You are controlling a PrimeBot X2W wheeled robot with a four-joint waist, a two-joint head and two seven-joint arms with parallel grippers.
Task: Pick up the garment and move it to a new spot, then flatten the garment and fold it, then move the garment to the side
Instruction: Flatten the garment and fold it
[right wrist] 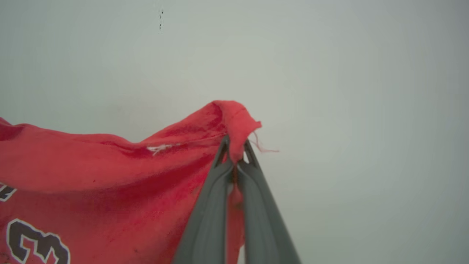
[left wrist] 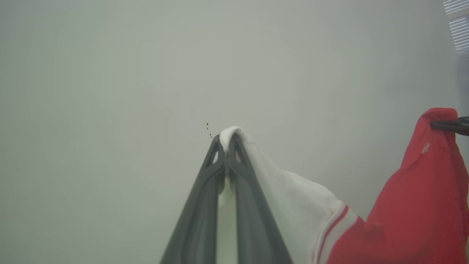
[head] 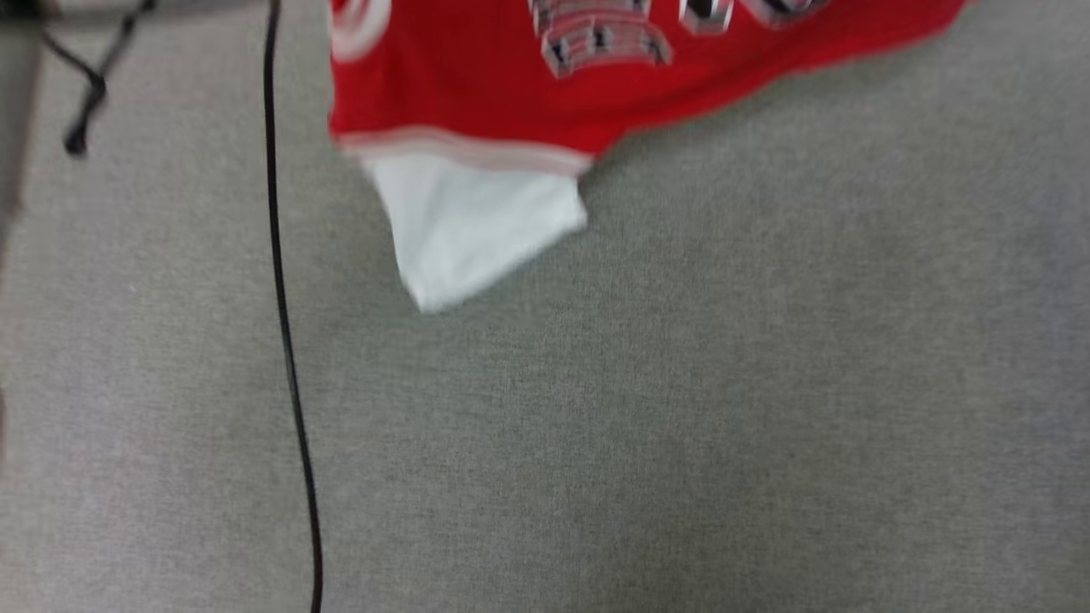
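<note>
Red cloth hangs in the air between both tools: the garment (head: 511,94) is up off the grey surface (head: 681,409), so the step in hand looks like the carry to a new spot. Its left tool (left wrist: 227,141) is clamped on a white sleeve tip, and the right tool (right wrist: 236,146) is pinched on a red edge. A white sleeve (head: 464,226) dangles, and the black lettering (head: 600,38) is blurred. The next move probably calls for lowering it and spreading it flat, grips taut.
</note>
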